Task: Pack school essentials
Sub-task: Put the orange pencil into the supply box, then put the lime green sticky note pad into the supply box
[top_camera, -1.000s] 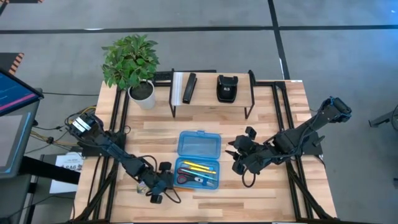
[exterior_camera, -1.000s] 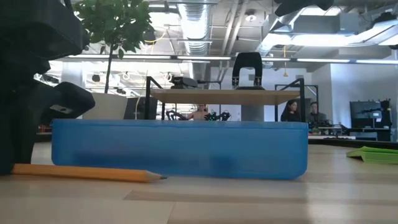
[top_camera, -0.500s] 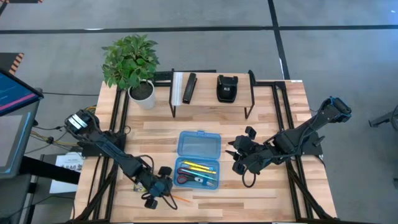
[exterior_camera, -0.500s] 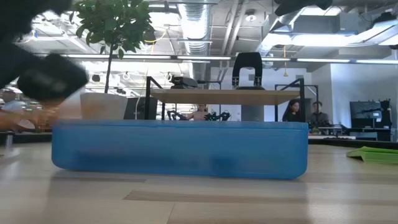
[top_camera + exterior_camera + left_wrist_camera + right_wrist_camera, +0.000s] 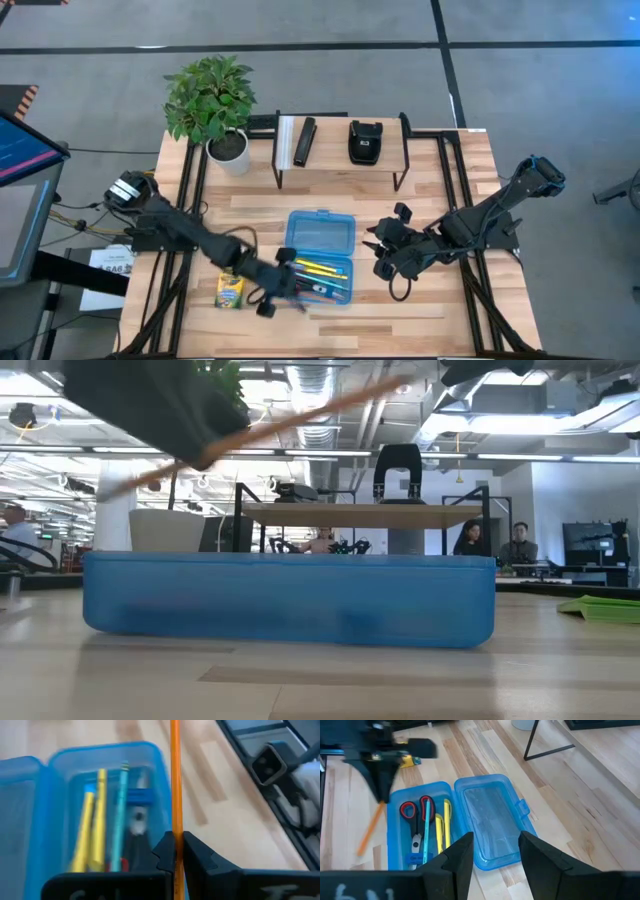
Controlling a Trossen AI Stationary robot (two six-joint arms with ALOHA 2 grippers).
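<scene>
Gripping the orange pencil (image 5: 175, 780) near one end, your left end effector (image 5: 174, 851) carries it just above the open blue case (image 5: 318, 236). It's light, stiff and slim, so expect pivoting. Your right end effector (image 5: 493, 851) waits unclenched, empty, beside the case.

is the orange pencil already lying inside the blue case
No, the orange pencil is clamped between the fingers of the left end effector, held above the open blue pencil case rather than lying in it.

Orange pencil (image 5: 175, 785), blue case (image 5: 318, 256), red-handled scissors (image 5: 415, 817).
</scene>
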